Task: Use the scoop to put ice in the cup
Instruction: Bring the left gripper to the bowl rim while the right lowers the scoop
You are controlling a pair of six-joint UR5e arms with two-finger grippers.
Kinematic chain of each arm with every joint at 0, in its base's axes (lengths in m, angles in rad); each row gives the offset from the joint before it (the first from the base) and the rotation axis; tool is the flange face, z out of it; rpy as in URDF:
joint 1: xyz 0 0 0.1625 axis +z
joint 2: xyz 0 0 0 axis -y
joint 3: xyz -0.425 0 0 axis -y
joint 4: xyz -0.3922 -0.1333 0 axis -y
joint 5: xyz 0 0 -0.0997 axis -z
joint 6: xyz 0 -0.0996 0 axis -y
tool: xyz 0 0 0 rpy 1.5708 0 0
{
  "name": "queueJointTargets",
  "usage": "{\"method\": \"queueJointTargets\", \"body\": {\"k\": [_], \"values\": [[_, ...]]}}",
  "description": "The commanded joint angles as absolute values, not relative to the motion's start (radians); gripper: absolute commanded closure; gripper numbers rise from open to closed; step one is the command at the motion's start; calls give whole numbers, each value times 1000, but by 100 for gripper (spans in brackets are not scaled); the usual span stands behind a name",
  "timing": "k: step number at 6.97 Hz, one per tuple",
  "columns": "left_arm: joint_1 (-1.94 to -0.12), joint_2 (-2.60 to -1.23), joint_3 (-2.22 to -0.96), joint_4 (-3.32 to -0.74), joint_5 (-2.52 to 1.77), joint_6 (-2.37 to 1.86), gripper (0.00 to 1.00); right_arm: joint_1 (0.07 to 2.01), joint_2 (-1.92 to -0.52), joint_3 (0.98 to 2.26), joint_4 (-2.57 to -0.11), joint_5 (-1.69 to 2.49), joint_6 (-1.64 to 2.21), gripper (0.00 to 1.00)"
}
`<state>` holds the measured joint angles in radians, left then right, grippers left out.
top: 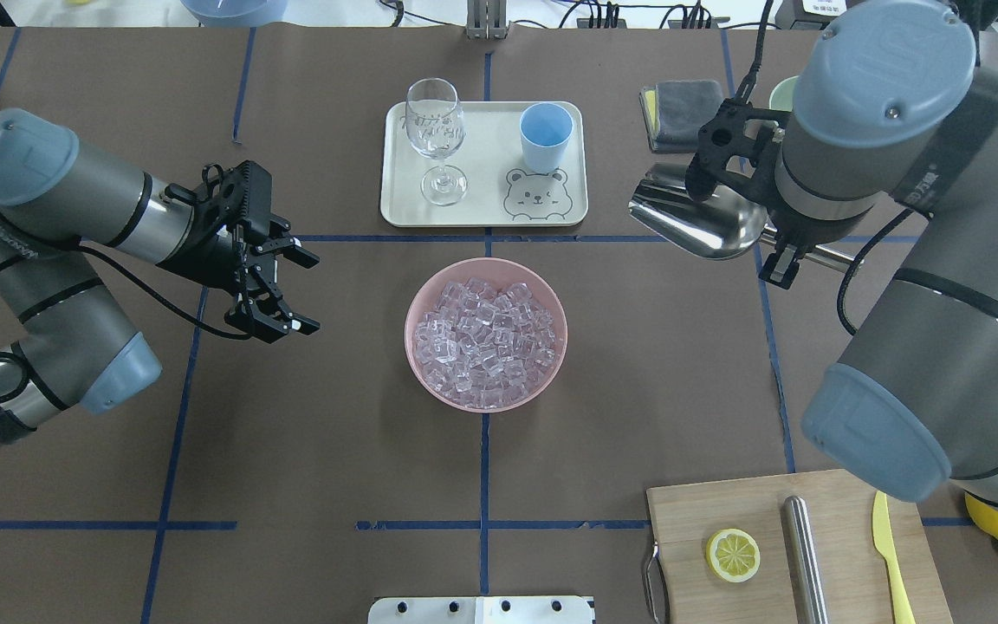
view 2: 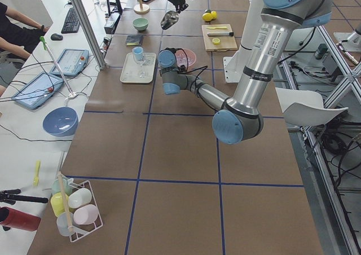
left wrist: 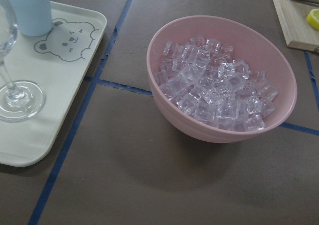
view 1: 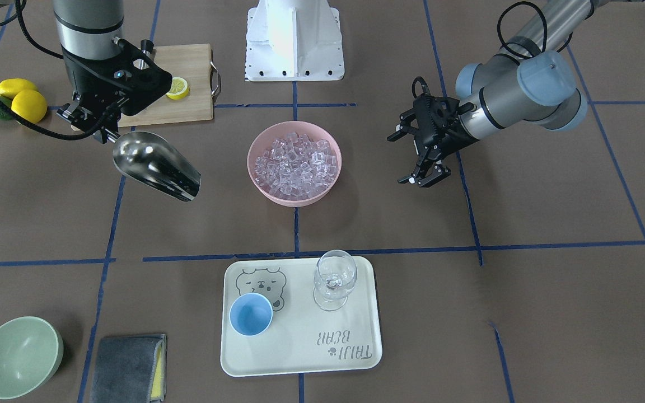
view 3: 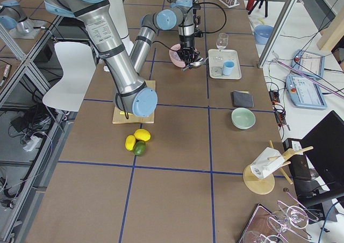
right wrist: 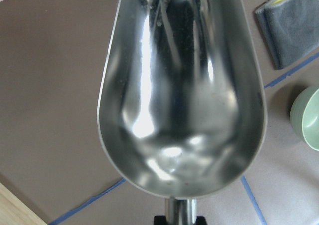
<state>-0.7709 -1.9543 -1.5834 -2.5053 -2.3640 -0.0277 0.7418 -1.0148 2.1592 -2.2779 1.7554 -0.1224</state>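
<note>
Overhead exterior view: brown table (top: 291, 451) marked with blue tape; pink bowl (left wrist: 224, 135) at its centre; tray (top: 482, 208) beyond the bowl
Scoop (top: 698, 225): held aloft on the robot's right, well apart from bowl and tray; handle clamped between the right fingers, trough projecting past the fingertips with its mouth toward the tray; the right wrist view shows only bare shiny metal inside the trough
Right gripper (view 1: 103, 133): closed on the scoop's handle
Left gripper (top: 304, 293): fingers spread wide, gripping nothing; hovers on the robot's left of the bowl, near it but apart
Ice (top: 486, 342): clear cubes heaped in the bowl; well apart from both pairs of fingers
Cup (top: 546, 137): upright on the tray, just above the printed bear; beside a wine glass (top: 436, 130), not touching it; well apart from the scoop
</note>
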Motion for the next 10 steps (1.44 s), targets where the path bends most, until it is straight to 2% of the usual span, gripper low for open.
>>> {"method": "queueJointTargets", "body": {"k": [1,3,4,7,10], "values": [[-718,-1960,-1575,-2513,-2312,-26,0,694,-965,2163,-2386,1717,-231,100],[-666,-1982,-1565,-2569,-2217,-25,0,634,-915,2145,-2485,1712,-275,100],[-628,-1991,-1505,-2680,-2171,-26,0,603,-882,2122,-2529,1713,-290,100],[-594,-2012,-1450,-2686,-2168,-26,0,508,-844,2118,-2549,1718,-272,100],[-588,-2051,-1391,-2686,-2168,-28,0,506,-679,1940,-2644,1709,-308,100]]}}
